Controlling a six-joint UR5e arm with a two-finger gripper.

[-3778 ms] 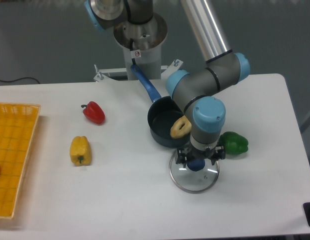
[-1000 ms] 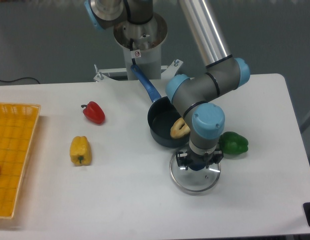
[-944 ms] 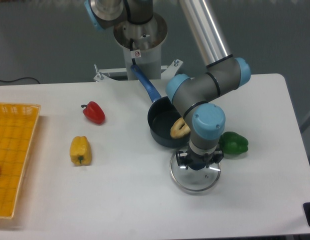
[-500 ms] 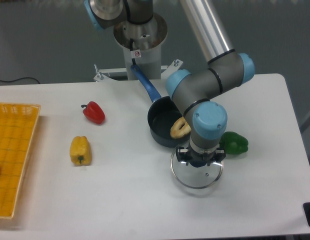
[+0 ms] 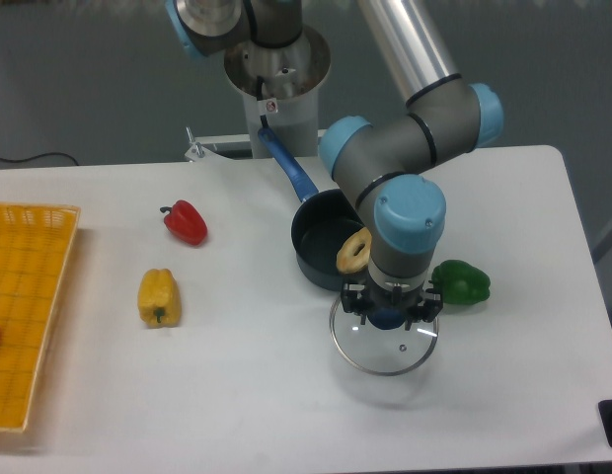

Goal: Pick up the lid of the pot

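If the tool (image 5: 389,310) has only a small bit of the knob (image 5: 388,321), the lid (image 5: 385,356) could slip out and drop. The lid is under the tool, near the front side of the pot (image 5: 313,249), and it looks a little way up off the worktop (image 5: 217,400). The tool seems to be pinched on the knob, though the tips are hard to see. The knob looks small and round, so the lid might tip or spin if the pinch is not in the middle. The lid looks like clear glass, so a fall could crack it. A bit farther back, the green pepper (image 5: 466,282) is close to one side, and a swing that way could knock it. The pot is very near too. If the lid goes back before it goes up high, its edge could bump the pot or the tan thing (image 5: 353,253) in it. Going straight up, nice and slow, should be safest.
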